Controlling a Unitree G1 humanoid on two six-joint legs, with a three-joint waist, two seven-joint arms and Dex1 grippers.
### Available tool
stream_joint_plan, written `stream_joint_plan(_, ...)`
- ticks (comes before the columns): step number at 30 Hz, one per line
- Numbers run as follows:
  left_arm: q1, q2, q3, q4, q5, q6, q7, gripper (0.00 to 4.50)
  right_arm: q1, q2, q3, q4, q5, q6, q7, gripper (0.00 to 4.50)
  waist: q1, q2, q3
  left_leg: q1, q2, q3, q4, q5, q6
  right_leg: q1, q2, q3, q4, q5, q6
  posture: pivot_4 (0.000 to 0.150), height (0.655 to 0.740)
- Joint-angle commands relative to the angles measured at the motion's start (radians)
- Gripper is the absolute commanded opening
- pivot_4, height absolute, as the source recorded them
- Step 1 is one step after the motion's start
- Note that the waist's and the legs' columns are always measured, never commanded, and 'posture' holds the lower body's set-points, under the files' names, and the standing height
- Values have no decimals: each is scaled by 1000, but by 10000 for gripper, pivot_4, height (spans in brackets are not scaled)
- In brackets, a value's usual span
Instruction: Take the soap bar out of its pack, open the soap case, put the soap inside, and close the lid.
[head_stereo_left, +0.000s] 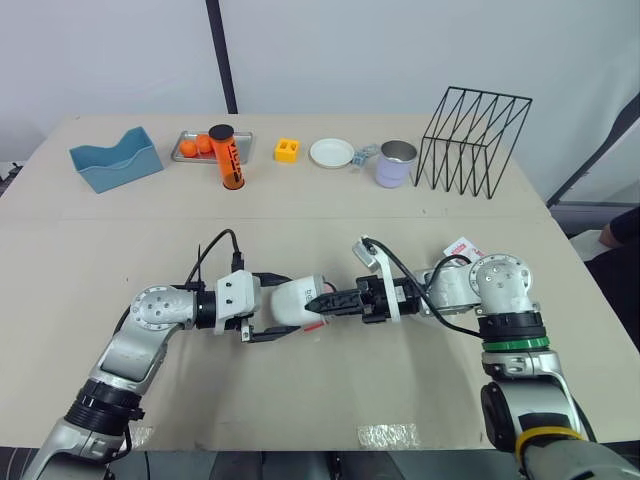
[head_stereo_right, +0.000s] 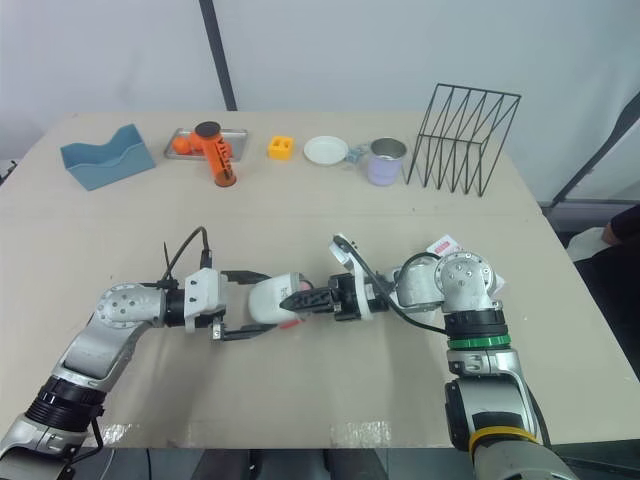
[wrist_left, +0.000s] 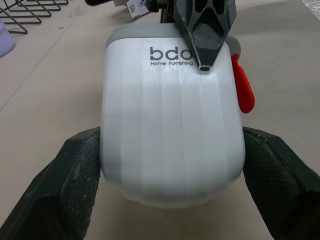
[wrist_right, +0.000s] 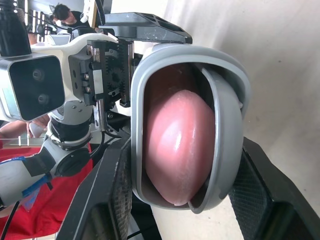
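With the left gripper (wrist_left: 172, 150) fingers (wrist_left: 75, 175) clamping the white plastic soap case (head_stereo_left: 292, 300), pink oval soap bar (wrist_right: 177, 145) inside, the right gripper (head_stereo_left: 328, 300) fingers (wrist_right: 260, 200), pinched across its gaping end, hold the grey-rimmed half.

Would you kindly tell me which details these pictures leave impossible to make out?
1. Head views: the soap case's inside, covered by its shell and the right tool.
2. Right wrist view: part of the soap, behind the case's grey rim.
3. Head views: the soap pack's print, too small and partly behind the right arm.
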Motion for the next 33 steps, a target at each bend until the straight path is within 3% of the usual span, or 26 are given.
stream_joint_plan(1, -21, 3, 27, -31, -44, 20, -6, 41121, -17, -6, -12, -40, 1, 4, 12, 20585, 0, 0, 0, 0, 0, 0, 0, 0, 0, 0, 0, 0, 0, 0, 0, 1500, 7400)
stream_joint_plan(10, -51, 39, 46, -3, -82, 90, -51, 41121, -33, -61, 44, -143, -106, -37, 106, 20585, 0, 0, 0, 0, 0, 0, 0, 0, 0, 0, 0, 0, 0, 0, 0, 1500, 7400)
stream_joint_plan(18, -113, 108, 86, 16, -195, 277, -122, 41121, -160, -329, 346, -286, -419, -361, 493, 20585, 0, 0, 0, -1, 0, 0, 0, 0, 0, -2, 0, 0, 0, -1, 1, 1500, 7400)
stream_joint_plan(22, -137, 114, 95, 9, -222, 343, -132, 41121, -217, -429, 509, -328, -663, -609, 661, 20585, 0, 0, 0, -2, 0, 0, 0, 0, 0, -3, 0, -1, -1, 0, 1, 1500, 7400)
stream_joint_plan(27, -176, 93, 80, 7, -213, 370, -112, 41121, -314, -486, 653, -370, -933, -877, 830, 20585, 1, 1, 0, -2, 0, 0, 0, 0, 0, -3, 0, -1, 0, 0, 0, 1500, 7400)
stream_joint_plan(33, -227, 16, 65, -21, -194, 409, 2, 41121, -394, -468, 723, -415, -1100, -978, 961, 20585, 1, 0, 1, -2, 0, 0, 0, 0, 0, -3, -2, -2, 0, 0, 0, 1500, 7400)
